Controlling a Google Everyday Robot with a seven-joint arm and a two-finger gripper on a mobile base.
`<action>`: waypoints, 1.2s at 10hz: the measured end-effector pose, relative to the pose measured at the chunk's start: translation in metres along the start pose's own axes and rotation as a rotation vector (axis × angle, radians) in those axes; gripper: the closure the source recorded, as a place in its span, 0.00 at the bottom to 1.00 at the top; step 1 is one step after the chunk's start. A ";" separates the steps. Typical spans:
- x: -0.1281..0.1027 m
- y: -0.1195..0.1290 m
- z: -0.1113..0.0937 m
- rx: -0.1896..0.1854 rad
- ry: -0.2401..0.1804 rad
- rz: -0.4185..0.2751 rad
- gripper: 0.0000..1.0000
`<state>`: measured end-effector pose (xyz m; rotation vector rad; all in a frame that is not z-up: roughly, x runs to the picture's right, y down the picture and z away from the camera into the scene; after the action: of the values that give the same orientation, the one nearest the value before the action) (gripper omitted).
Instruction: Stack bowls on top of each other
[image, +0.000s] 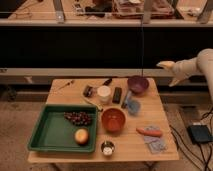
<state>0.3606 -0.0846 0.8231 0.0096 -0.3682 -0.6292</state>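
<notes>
Jaws? They were spread open. Gripper (165, 64) hung in the air off the table's (156, 111) far right corner, roughly 2 o'clock from the table's centre, well apart from both bowls. Purple bowl (137, 84) sat upright at about 1 o'clock, near the back edge. Orange bowl (113, 119) sat on its own close to the middle, at 7 o'clock from the purple one, just right of the green tray (39, 134). Little blue cup (132, 106) was between the two bowls.
</notes>
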 end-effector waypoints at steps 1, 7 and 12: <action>0.000 -0.001 0.004 -0.022 0.011 -0.007 0.20; 0.010 0.036 0.054 -0.121 0.052 0.014 0.20; -0.002 0.044 0.084 -0.129 0.003 0.000 0.20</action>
<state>0.3554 -0.0390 0.9065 -0.1128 -0.3243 -0.6516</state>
